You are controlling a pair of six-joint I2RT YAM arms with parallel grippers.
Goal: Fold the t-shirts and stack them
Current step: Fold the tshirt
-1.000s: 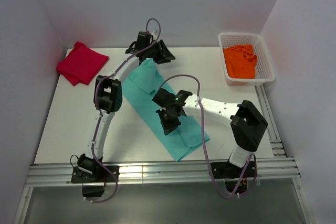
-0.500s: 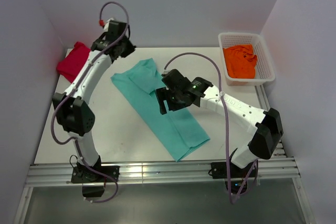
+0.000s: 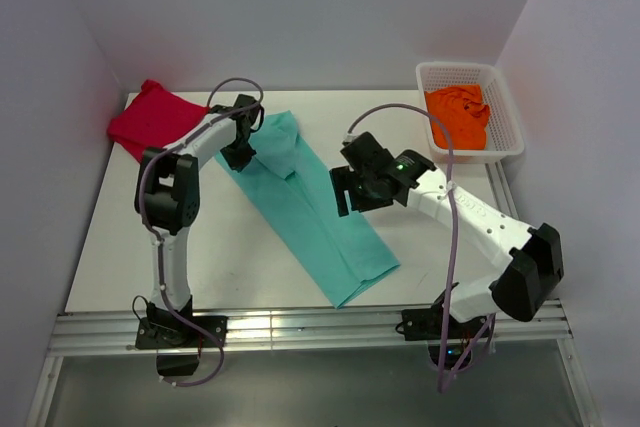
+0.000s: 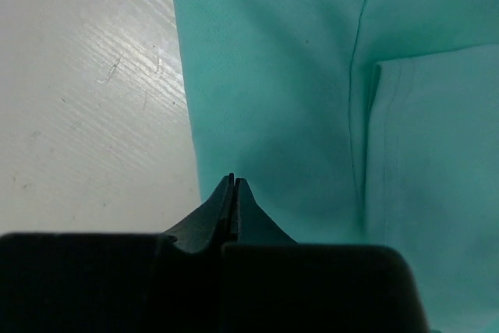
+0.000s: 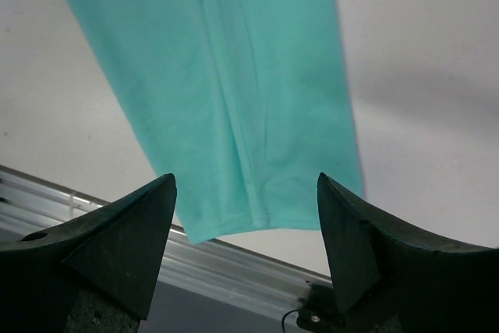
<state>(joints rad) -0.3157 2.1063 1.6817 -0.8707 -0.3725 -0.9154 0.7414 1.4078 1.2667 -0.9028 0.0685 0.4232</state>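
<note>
- Teal shirt point(image 3: 325, 232): long strip, flat, diag. across table point(image 3: 120, 247).
- L gripper point(image 4: 232, 181): tips pressed together at shirt's far-left edge; cloth caught? can't tell.
- R gripper point(image 5: 245, 185): spread wide above the shirt.
- Red shirt point(image 3: 150, 119): far-left corner.
- Orange shirt point(image 3: 458, 112): in basket point(image 3: 508, 117).

The middle t-shirt point(image 3: 320, 217) lies slantwise across the table point(image 3: 120, 247), its far end pointing left and its near end pointing right, close to the table's front edge. Left of its far end, in the back corner, lies a second t-shirt point(image 3: 150, 119). Well to its right, at the back, stands the basket point(image 3: 508, 117), with a third t-shirt point(image 3: 458, 117) inside. The left gripper point(image 4: 234, 182) sits at the middle t-shirt's left edge near the far end, seemingly touching the cloth. The right gripper point(image 3: 345, 192) hangs over its right edge, about midway along.
</note>
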